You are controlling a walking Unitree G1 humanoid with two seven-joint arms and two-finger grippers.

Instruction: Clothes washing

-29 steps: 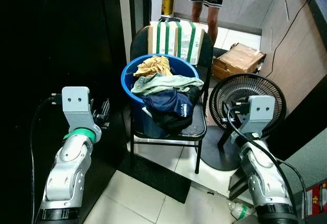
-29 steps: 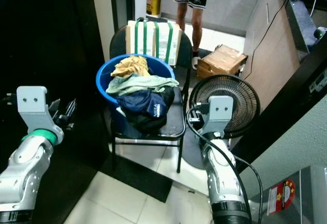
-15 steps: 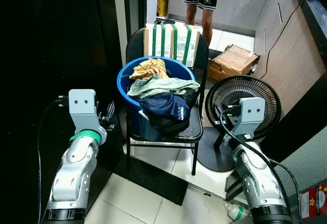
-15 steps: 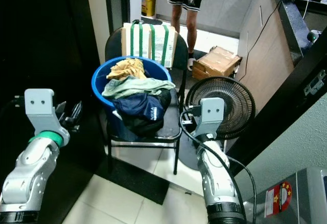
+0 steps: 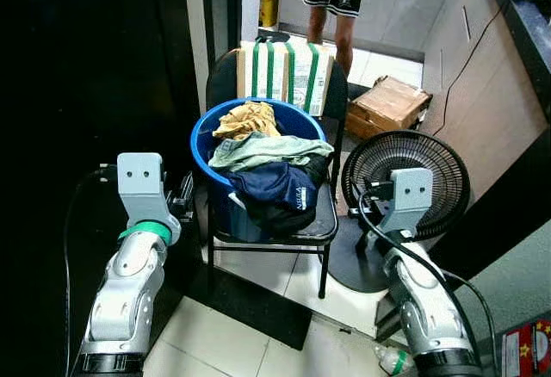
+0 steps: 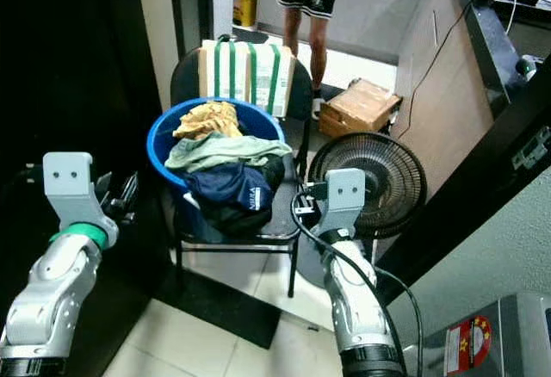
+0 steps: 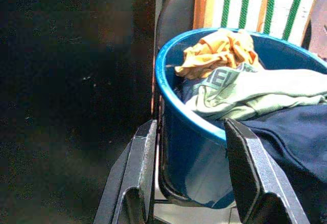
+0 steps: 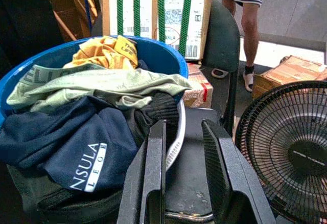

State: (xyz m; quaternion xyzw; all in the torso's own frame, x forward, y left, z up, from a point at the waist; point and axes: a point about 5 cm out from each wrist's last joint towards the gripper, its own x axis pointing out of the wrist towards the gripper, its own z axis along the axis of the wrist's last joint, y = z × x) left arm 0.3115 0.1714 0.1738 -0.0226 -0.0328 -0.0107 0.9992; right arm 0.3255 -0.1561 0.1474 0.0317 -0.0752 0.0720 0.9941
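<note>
Evidently the clothes [image 5: 274,163] were heaped in a blue tub [image 5: 207,129] on a black chair [image 5: 318,222], raised to where the arms could reach. The left gripper [image 7: 189,175] stood parted and empty, just beside the tub's near wall. The right gripper [image 8: 184,170], fingers a narrower gap apart and also empty, hovered to the right of the tub, the dark garment spilling over the rim close beside it.
</note>
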